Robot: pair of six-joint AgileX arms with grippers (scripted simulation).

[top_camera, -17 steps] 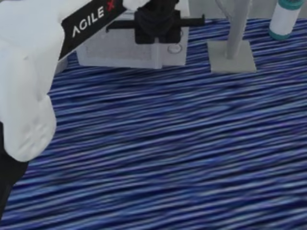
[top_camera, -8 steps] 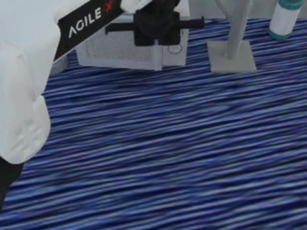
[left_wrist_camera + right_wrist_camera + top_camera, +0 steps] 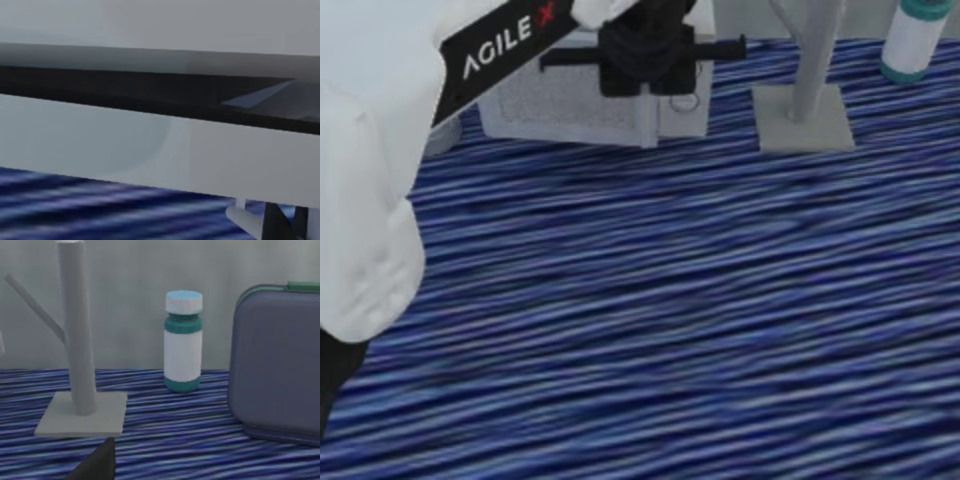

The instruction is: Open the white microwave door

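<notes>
Top view shows bare striped tabletop (image 3: 660, 300) filling the near part of the frame. Beyond it, at upper left, sits the microwave (image 3: 685, 115), its mesh-windowed door (image 3: 560, 105) facing the camera. The left gripper (image 3: 647, 95) hangs over the door's right edge, beside the knob panel; I cannot tell how wide its jaws stand, nor whether they hold anything. Left wrist view, pressed close, shows a dark gap between pale surfaces, which I judge to be the door seam just cracking apart. Farther right stand a grey stand (image 3: 803, 115) and a bottle (image 3: 912, 40). The right arm's jaws are out of sight but for a dark fingertip, parked facing the stand.

Risk: if the grip on the edge is shallow, a swinging pull could slip off, or drag the whole microwave instead of the door.
</notes>
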